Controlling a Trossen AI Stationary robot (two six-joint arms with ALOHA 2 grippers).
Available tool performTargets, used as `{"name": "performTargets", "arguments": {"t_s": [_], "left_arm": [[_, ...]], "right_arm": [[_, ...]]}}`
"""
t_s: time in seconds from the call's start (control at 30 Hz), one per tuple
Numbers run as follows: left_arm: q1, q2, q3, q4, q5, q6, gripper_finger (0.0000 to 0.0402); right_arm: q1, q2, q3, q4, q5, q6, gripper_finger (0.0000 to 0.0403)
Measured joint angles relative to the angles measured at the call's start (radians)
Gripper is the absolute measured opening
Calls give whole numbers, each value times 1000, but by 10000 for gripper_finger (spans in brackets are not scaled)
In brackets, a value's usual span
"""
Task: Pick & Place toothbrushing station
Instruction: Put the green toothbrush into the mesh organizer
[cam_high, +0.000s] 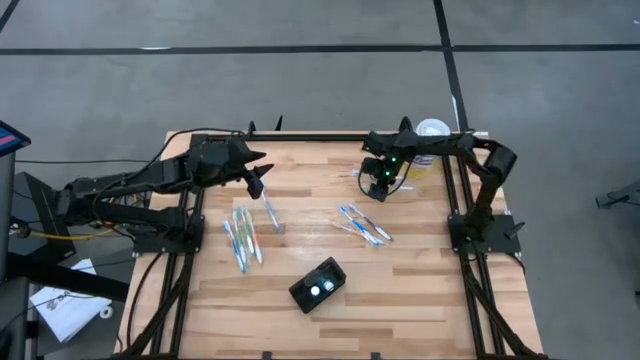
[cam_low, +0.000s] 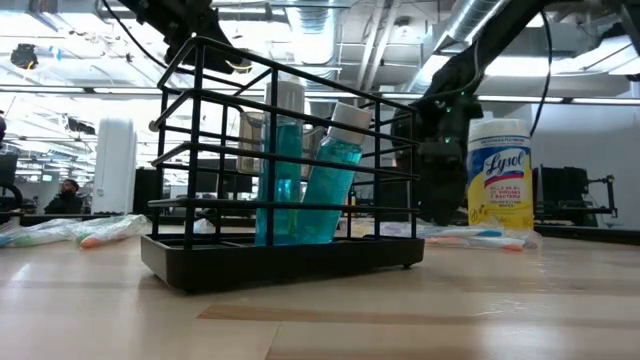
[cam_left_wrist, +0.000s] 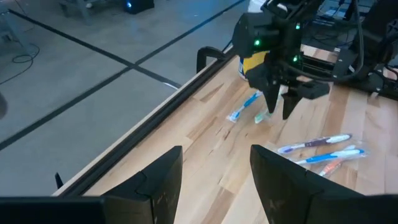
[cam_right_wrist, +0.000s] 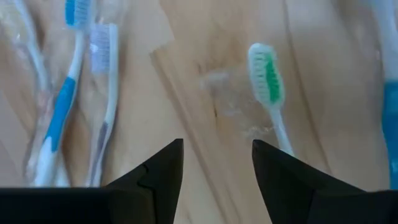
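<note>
The toothbrushing station (cam_high: 318, 285) is a small black holder that stands on the table near its front edge. In the low view (cam_low: 285, 180) it is a black wire rack with two blue bottles in it. My left gripper (cam_high: 262, 182) is open and empty at the far left, above a loose toothbrush (cam_high: 271, 213). My right gripper (cam_high: 381, 187) is open and empty at the far right, pointing down. It hovers over a green-bristled toothbrush (cam_right_wrist: 267, 78) that lies on the wood. Both grippers are far from the station.
Several wrapped toothbrushes lie left of centre (cam_high: 243, 238) and right of centre (cam_high: 363, 223). A white-and-yellow wipes canister (cam_high: 432, 130) stands at the far right edge and also shows in the low view (cam_low: 498, 175). Bare wood lies on both sides of the station.
</note>
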Motion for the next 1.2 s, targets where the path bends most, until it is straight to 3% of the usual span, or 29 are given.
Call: {"name": "performTargets", "arguments": {"t_s": [0.3, 0.47, 0.63, 0.83, 1.2], "left_arm": [[38, 0, 0, 1, 49, 7, 182], [39, 0, 0, 15, 49, 24, 182], [38, 0, 0, 37, 49, 23, 182], [38, 0, 0, 47, 50, 50, 182], [39, 0, 0, 44, 52, 63, 182]], "right_arm": [[0, 21, 18, -14, -3, 4, 182], [0, -65, 84, -66, -58, 54, 178], [-3, -151, 149, -79, -15, 59, 179], [-28, -82, 102, -159, 22, 22, 180], [-51, -1, 100, -50, 31, 15, 180]]}}
